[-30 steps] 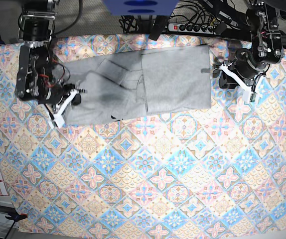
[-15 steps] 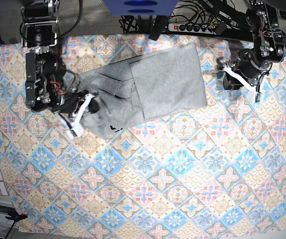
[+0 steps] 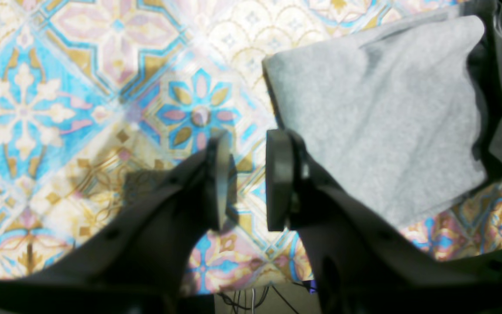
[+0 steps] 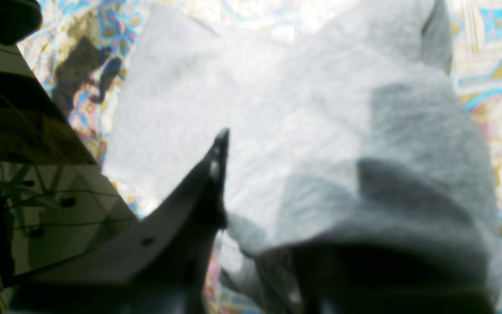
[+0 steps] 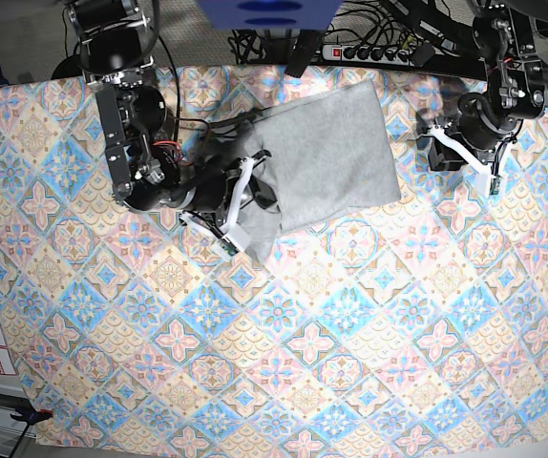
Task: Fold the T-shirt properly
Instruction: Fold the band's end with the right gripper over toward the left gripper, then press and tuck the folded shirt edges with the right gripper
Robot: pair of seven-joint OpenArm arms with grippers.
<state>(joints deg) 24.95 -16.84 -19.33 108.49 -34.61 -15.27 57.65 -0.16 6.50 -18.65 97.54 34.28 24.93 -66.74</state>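
The light grey T-shirt (image 5: pixel 326 157) lies bunched at the back of the table, its left part lifted and pulled over the rest. My right gripper (image 5: pixel 245 205) is shut on that lifted cloth. In the right wrist view the T-shirt (image 4: pixel 320 122) drapes over one finger and hides it, while the other finger (image 4: pixel 217 165) shows bare. My left gripper (image 5: pixel 441 148) hovers just right of the shirt. In the left wrist view the left gripper (image 3: pixel 244 183) is open over the patterned cloth with nothing between its fingers, and a T-shirt (image 3: pixel 381 117) corner lies to its right.
A pastel tile-patterned cloth (image 5: pixel 284 334) covers the whole table. A power strip (image 5: pixel 369 52) and cables lie beyond the back edge. The table's back edge and the floor show in the right wrist view.
My right gripper has dragged the shirt's left end to the right, over the rest of the shirt. The shirt's footprint has shrunk and turned. The left arm has barely moved.
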